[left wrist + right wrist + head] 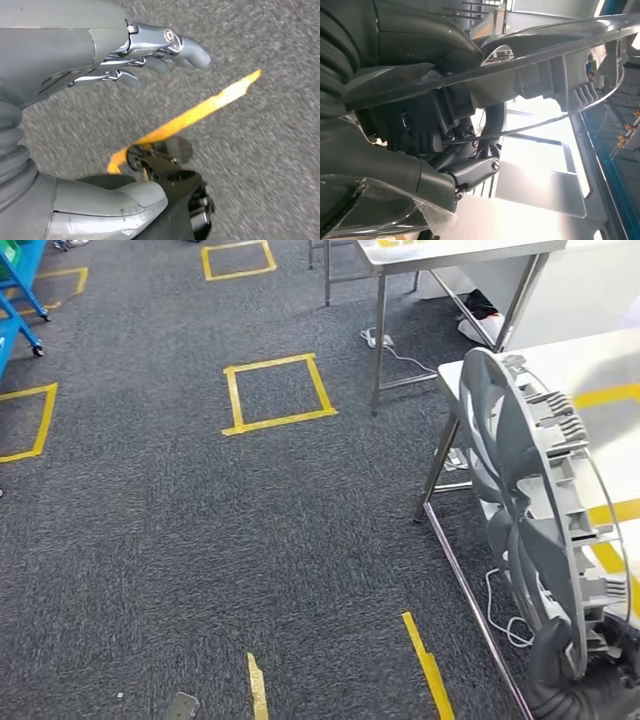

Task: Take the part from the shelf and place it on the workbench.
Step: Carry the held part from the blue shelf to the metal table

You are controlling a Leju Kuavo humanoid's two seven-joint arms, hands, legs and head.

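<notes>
The right hand [581, 680] is gripping the round grey plastic fan-like part [528, 510] by its rim; the part is standing on edge beside the steel tabletop [604, 370]. The left hand [124, 55] is hanging with fingers spread, holding nothing. No writing is legible.

Legible text, labels, brands, numbers: none found in any view. Floor markings: plain yellow tape squares [277, 392] on grey carpet [151, 540], unlettered. Workbench [604, 370]: plain yellow tape strips, unlettered. Grey part [528, 500]: no marking can be read.

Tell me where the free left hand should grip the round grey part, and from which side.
On the part's outer rim, from the robot's left: it stands on edge, the right hand holds its bottom, and the left hand is empty.
</notes>
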